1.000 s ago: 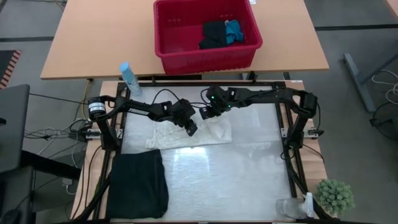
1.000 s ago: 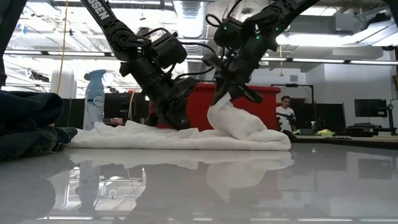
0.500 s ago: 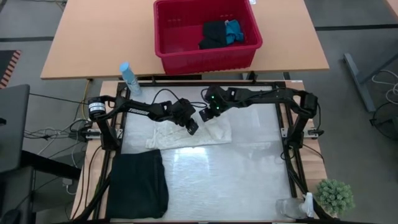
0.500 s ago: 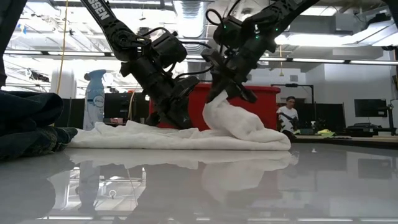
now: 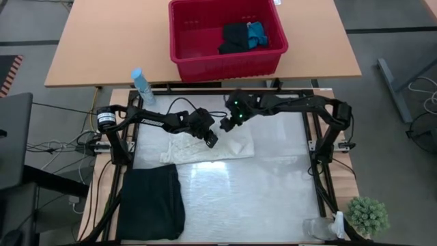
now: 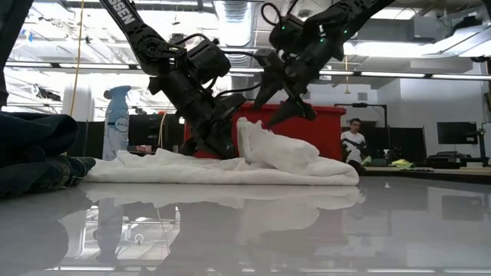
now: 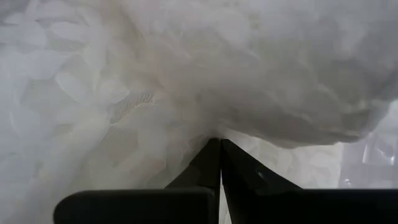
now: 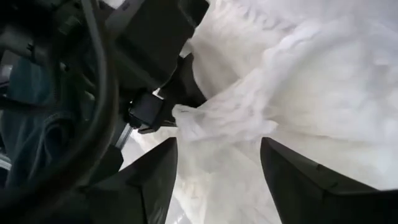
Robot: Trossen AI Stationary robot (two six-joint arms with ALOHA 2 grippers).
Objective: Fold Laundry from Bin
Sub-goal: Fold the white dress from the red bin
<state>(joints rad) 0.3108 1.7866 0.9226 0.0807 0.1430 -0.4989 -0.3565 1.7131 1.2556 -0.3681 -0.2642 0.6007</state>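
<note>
Laundry on the bench: white crinkled cloth (image 5: 208,147) lies spread flat near the bench's far edge, with one flap doubled over at its right end into a soft mound.
Bench (image 5: 259,198): pale glossy top, bare in the middle and on the right; a spray bottle (image 5: 143,87) stands at its far left corner, a small plant (image 5: 367,214) at the near right corner.
Folded black garment (image 5: 151,203): lies flat at the near left corner, very close to the white cloth, and looks finished.
Bin (image 5: 225,65): red tub on the wooden table beyond the bench, with a black piece (image 5: 234,37) and a small blue piece (image 5: 257,34) left inside.
Right hand (image 6: 282,98): half a second ago it was pinching the peak of the raised flap; now its fingers stand spread just above the cloth and the flap has slumped onto the layer beneath.
Left hand (image 5: 211,139): fingers pressed together, tips down on the cloth beside the fold, as before; it seems to pin the layer.
Meaning for the task: this fold has been laid and released; the white piece probably needs at least one more fold, and two items wait in the bin.
</note>
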